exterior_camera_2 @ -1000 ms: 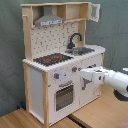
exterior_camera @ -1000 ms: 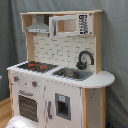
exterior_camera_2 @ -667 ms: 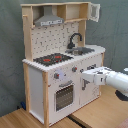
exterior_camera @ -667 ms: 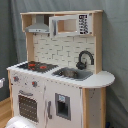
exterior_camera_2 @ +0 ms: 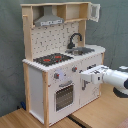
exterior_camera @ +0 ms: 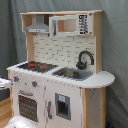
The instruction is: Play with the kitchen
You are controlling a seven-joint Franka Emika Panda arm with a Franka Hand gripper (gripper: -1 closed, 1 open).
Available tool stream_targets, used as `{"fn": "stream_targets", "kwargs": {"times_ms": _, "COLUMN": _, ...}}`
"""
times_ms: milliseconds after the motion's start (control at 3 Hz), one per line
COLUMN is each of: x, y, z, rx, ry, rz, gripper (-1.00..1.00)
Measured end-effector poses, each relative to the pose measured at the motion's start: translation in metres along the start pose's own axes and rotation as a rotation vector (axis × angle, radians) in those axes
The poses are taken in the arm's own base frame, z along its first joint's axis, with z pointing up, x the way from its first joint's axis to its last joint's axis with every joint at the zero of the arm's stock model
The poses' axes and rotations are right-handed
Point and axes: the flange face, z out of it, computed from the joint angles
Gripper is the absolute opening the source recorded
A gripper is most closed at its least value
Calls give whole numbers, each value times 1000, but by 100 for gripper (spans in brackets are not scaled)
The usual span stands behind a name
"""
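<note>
Second exterior view showed the kitchen [exterior_camera_2: 62, 60] standing on a wooden floor against a grey curtain, with the arm reaching in from the second exterior view's right, its gripper [exterior_camera_2: 86, 79] at knob height out in front of the right cabinet door. Whether its fingers were spread or closed could not be told. First exterior view showed the hob [exterior_camera: 34, 65] at left, the sink [exterior_camera: 73, 74] and black faucet [exterior_camera: 85, 59] at right, and only white parts of the robot at the left edge and bottom left. The likely risk was a push against the light toy frame: any sideways drive could have slid or tipped it. A move toward the knobs [exterior_camera_2: 74, 69] could also have glanced off and jammed against the counter edge.
</note>
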Motion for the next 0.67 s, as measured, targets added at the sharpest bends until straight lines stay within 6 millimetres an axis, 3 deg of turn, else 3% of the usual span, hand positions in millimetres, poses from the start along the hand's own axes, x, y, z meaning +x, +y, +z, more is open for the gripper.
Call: {"fn": "stream_targets", "kwargs": {"times_ms": 667, "x": 12, "y": -14, "z": 49, "rx": -11, "ry": 20, "rz": -25, "gripper": 100}}
